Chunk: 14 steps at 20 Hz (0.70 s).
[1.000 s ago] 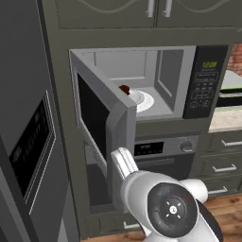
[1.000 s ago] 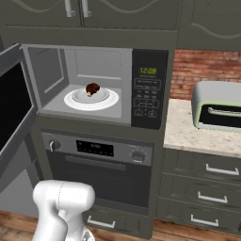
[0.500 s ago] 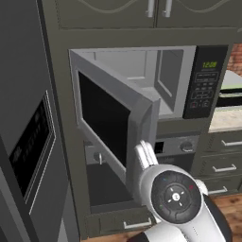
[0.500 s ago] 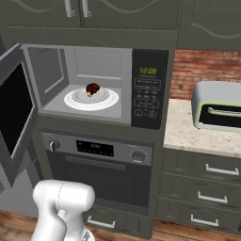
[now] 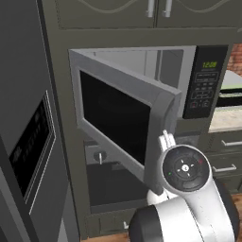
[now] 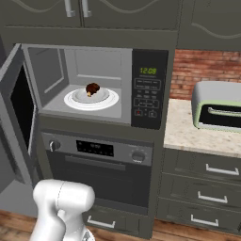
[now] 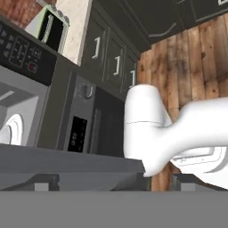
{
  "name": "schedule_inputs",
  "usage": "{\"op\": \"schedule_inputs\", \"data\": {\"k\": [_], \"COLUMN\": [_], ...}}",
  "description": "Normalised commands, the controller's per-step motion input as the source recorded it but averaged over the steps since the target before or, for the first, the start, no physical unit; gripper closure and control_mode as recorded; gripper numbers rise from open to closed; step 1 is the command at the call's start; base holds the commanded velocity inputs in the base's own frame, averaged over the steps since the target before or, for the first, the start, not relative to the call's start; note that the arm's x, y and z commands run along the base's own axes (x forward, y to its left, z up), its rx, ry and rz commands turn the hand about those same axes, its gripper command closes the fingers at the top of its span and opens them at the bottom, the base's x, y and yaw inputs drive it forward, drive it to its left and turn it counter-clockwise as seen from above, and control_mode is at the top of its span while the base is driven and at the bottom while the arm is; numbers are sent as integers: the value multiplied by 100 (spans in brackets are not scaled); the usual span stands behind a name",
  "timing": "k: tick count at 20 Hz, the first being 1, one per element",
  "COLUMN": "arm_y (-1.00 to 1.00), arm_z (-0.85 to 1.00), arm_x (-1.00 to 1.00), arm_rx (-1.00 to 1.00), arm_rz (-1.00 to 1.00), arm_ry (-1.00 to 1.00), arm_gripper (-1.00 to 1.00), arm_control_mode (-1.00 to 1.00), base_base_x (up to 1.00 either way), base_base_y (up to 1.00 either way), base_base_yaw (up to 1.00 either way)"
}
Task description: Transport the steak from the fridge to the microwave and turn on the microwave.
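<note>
1. Judging from how things lie, the carrying part is done: the steak [image 6: 92,89] rests on a plate on the white turntable [image 6: 75,100] inside the microwave [image 6: 148,61], and nothing holds it.
2. What is left, as I judge it, is to shut the microwave door [image 5: 120,120] fully and then press a start key on the keypad panel [image 6: 147,92]; the green digits are lit, but I cannot tell that any cooking runs.
3. The door is only half open; in the left base view it stands at an angle across the cavity and hides the steak from that side.
4. The gripper [image 7: 111,182] sits at the door's outer edge, with the grey door slab lying across the fingertips [image 7: 42,183]; whether the jaws are apart or together I cannot tell, and they grip no object that I can see.
5. The fridge [image 5: 28,142] stands just left of the microwave, its grey front facing the camera.
6. Around: an oven [image 6: 96,153] with knobs directly below the microwave; a toaster oven [image 6: 219,107] on the counter [image 6: 181,132] to the right; drawers [image 6: 207,174] under it; a brick wall [image 6: 197,70] behind.
7. In the way stands only the door itself; the keypad is free of obstacles.
</note>
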Motion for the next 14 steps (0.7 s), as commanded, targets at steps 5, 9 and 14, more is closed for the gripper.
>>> {"op": "schedule_inputs", "data": {"k": [5, 9, 14], "arm_y": [-46, -38, -33], "arm_z": [-5, -1, -4], "arm_x": [31, 41, 43], "arm_rx": [0, 0, -1], "arm_rz": [-9, -3, 0], "arm_ry": [0, -2, -1], "arm_gripper": [-100, -100, -100], "arm_control_mode": [-100, -100, -100], "base_base_x": [0, 0, 0], "base_base_y": [0, 0, 0], "base_base_yaw": [0, 0, 0]}}
